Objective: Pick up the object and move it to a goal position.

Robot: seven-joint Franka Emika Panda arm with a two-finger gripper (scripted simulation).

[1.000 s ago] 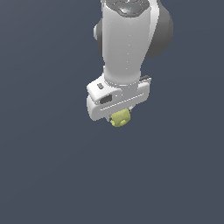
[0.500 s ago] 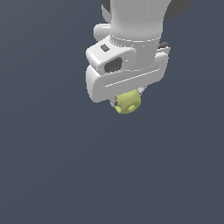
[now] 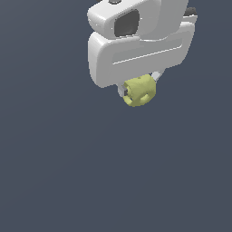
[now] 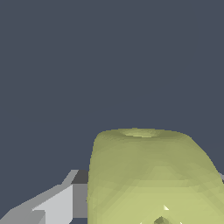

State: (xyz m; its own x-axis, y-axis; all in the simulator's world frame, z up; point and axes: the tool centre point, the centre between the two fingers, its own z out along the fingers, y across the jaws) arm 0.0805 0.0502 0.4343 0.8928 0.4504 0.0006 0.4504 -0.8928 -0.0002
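A plain dark grey-blue surface fills the background.

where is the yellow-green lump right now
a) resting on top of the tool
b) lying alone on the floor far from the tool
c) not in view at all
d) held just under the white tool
d, the lump sits directly beneath the white tool, pinched between its fingers, and it fills the wrist view close up.
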